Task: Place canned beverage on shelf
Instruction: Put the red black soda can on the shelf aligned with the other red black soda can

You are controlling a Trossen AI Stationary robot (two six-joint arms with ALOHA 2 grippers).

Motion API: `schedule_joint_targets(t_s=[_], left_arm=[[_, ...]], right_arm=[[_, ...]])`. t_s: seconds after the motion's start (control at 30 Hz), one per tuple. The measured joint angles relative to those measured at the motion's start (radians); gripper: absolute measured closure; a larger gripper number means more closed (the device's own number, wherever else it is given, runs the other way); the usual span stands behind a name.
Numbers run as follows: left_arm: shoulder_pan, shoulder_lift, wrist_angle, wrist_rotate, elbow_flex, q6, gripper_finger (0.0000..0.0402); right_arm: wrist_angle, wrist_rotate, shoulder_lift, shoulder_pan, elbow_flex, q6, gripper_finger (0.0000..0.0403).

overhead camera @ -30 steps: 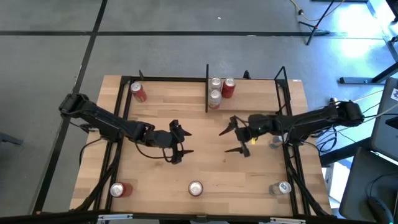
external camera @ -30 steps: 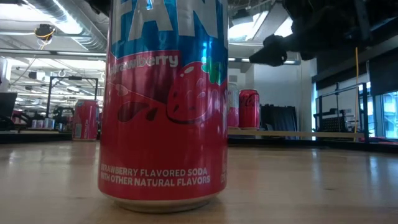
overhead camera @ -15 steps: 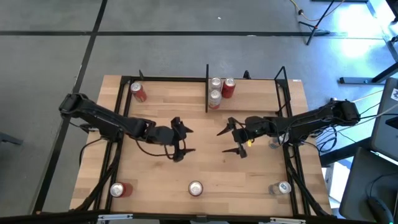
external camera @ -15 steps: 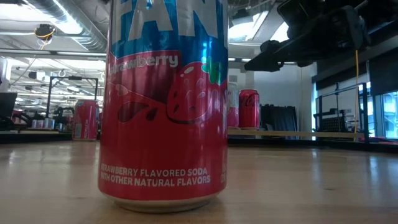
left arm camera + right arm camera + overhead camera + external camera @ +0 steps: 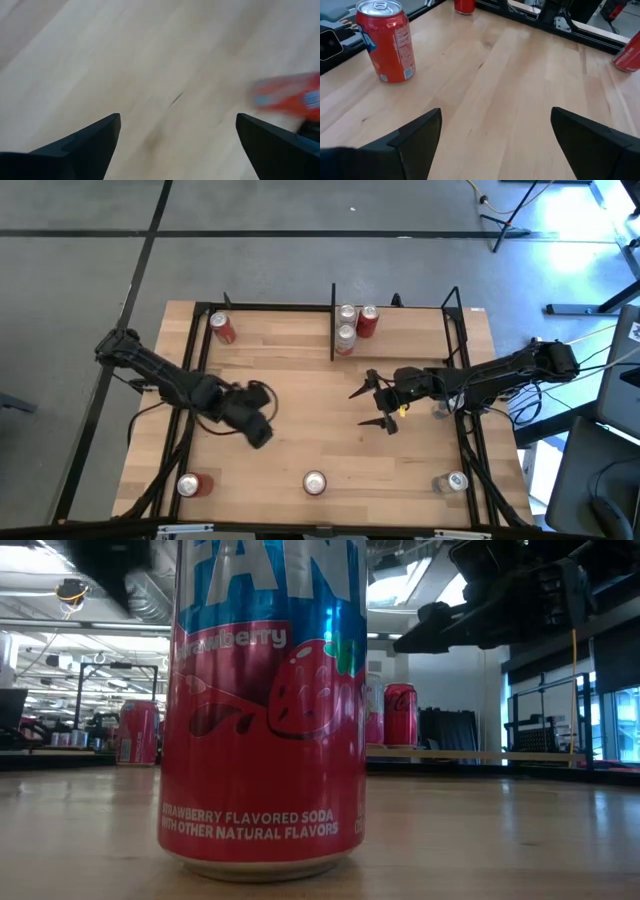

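A red strawberry-soda can (image 5: pixel 314 482) stands upright near the middle of the table's near edge and fills the low view (image 5: pixel 262 710). Other cans stand near-left (image 5: pixel 190 485) and near-right (image 5: pixel 452 482). The shelf (image 5: pixel 280 320) runs along the far edge, with one red can (image 5: pixel 222 328) left of its dark divider (image 5: pixel 332 330) and three cans (image 5: pixel 352 323) right of it. My left gripper (image 5: pixel 258 432) hangs open over the left-centre tabletop and points down (image 5: pixel 177 117); a blurred red can (image 5: pixel 290 95) lies beyond it. My right gripper (image 5: pixel 368 407) is open over the table's right-centre (image 5: pixel 495 112).
Black frame rails (image 5: pixel 196 380) run along the table's left and right sides. Bare wood (image 5: pixel 320 410) lies between the two grippers. A small dark camera (image 5: pixel 330 45) sits at the near edge beside the middle can (image 5: pixel 387 42).
My left gripper has drawn back toward the table's left and near edge, tipped from nearly level to pointing steeply down, and rolled about its own line. Its fingers have stayed open with nothing between them.
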Motion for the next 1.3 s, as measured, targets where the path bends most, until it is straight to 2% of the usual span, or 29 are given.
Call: schedule_joint_targets(t_s=[0.17, 0.5, 0.67, 0.77, 0.9, 1.07, 1.3], left_arm=[[-0.118, 0.000, -0.161, 0.105, -0.031, -0.330, 0.0019], [-0.363, 0.000, -0.178, 0.362, -0.047, -0.928, 0.0019], [-0.476, 0.010, -0.148, 0.405, -0.047, -1.153, 0.0019], [-0.521, 0.049, -0.117, 0.443, -0.047, -1.176, 0.0019], [-0.550, 0.110, -0.086, 0.437, -0.048, -1.143, 0.0019], [-0.556, 0.166, -0.069, 0.516, -0.048, -1.126, 0.0019], [-0.567, 0.198, 0.072, 0.527, -0.048, -1.155, 0.0019]], right_arm=[[0.003, 0.000, 0.000, 0.000, 0.000, -0.005, 0.0046], [0.005, 0.000, 0.000, 0.000, 0.048, -0.102, 0.0046], [0.001, 0.000, 0.000, 0.000, 0.048, -0.120, 0.0046], [0.010, -0.003, 0.000, 0.000, 0.048, -0.158, 0.0046], [0.009, -0.038, 0.000, 0.000, 0.048, -0.172, 0.0046], [-0.034, -0.044, 0.000, 0.000, 0.048, -0.123, 0.0046], [-0.073, -0.062, 0.000, 0.000, 0.048, -0.074, 0.0046]])
